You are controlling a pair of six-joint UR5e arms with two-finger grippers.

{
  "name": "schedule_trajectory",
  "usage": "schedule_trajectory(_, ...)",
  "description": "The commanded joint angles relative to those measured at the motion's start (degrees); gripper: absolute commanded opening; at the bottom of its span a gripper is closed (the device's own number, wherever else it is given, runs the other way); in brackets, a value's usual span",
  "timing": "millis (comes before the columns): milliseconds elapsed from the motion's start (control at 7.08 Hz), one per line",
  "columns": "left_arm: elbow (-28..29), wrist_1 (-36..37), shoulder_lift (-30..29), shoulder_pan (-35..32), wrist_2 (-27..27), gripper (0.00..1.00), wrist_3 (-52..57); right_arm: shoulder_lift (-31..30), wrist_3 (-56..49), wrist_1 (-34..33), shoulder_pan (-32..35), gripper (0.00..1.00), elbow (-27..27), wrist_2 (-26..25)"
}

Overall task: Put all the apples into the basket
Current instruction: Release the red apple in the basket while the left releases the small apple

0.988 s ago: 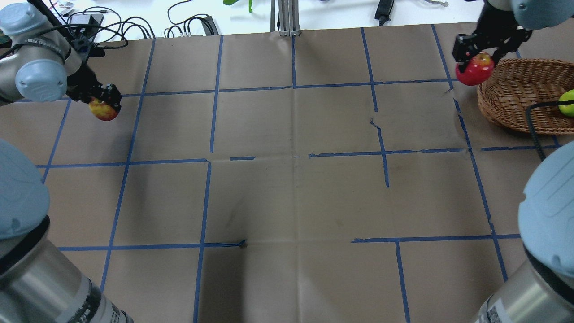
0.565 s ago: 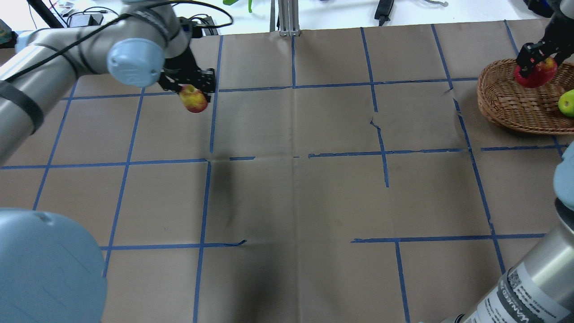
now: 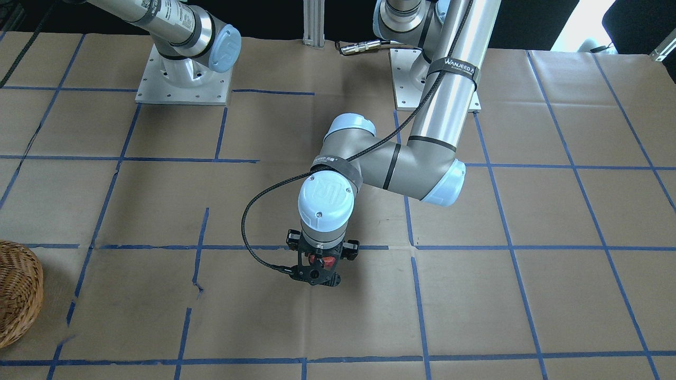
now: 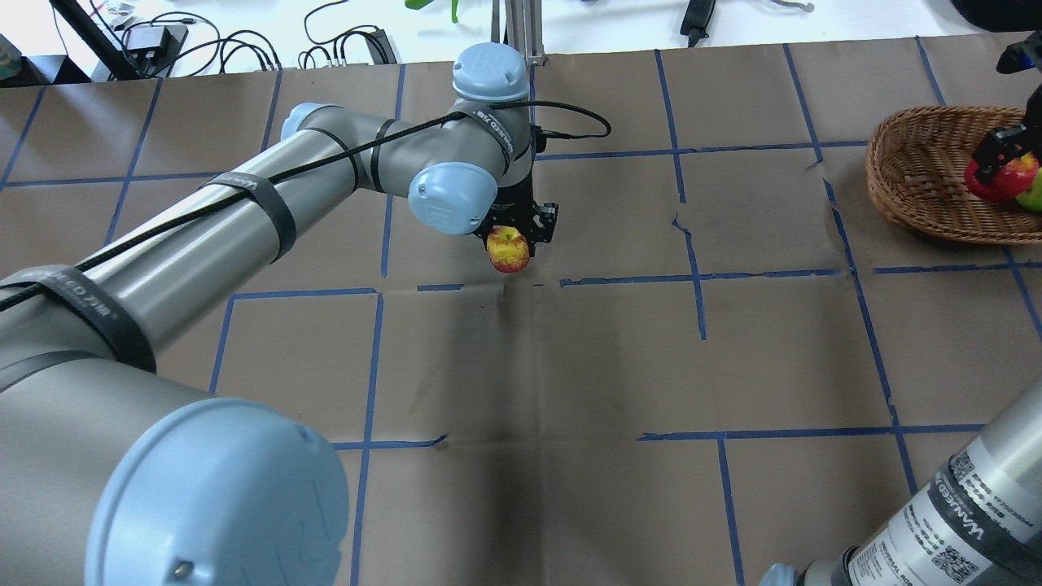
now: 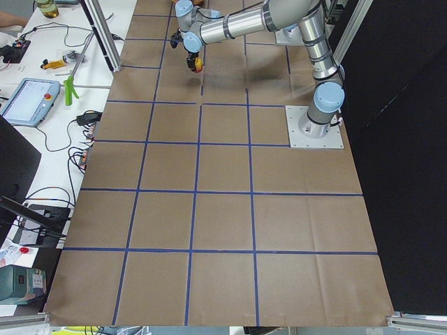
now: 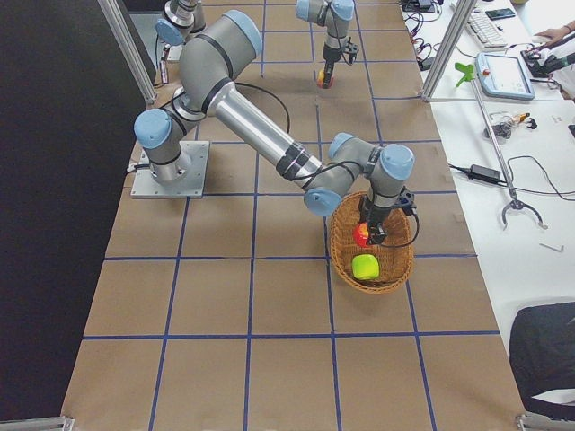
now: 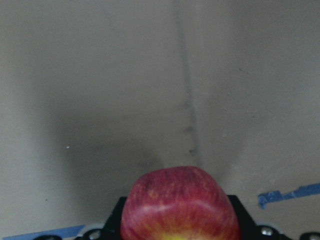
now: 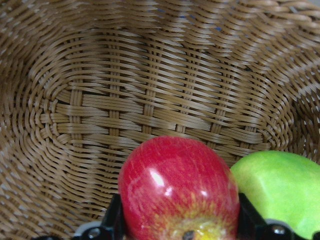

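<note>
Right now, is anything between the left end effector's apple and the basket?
Nothing visible: only bare paper lies between the red-yellow apple and the basket. The right end effector holds a red apple inside it.

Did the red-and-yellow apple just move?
Yes. The left gripper carried the apple rightward, from the table's left part to its middle, nearer the basket.

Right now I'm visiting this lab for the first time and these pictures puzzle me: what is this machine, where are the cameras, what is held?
It is two robot arms at a paper-covered table. Four pictures come from fixed cameras: above-behind, opposite, and each table end; two from wrist cameras. The left gripper holds a red-and-yellow apple above mid-table. The right gripper holds a red apple inside the wicker basket, beside a green apple lying there.
</note>
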Motion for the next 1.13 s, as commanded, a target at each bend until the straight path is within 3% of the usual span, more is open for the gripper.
schedule_trajectory(0,-0.14,0.56,-1.21,-0.71,-2.58,0.7,-1.2,0.8,-0.58,-0.93,-0.62,0.63,0.21,0.26)
schedule_trajectory(141,0.04,0.64,-0.6,-0.88,-2.67,0.99,-1.29,0.71,-0.49,-0.84,-0.62,1.0,0.21,0.26)
schedule_trajectory(424,0.39,0.12,4.99,1.03,-2.41,0.99,-0.6,-1.38,-0.23,1.78,-0.53,1.0,-0.23,0.26)
schedule_trajectory(706,0.3,-4.86,11.59,6.47,-2.41,0.99,0.11,-5.86,0.39,9.49,0.17,1.0,-0.05,0.26)
schedule_trajectory(988,-1.27,-10.4,19.75,12.36,-1.8,0.99,0.46,-10.78,5.01,19.33,8.37,1.0,-0.05,1.93)
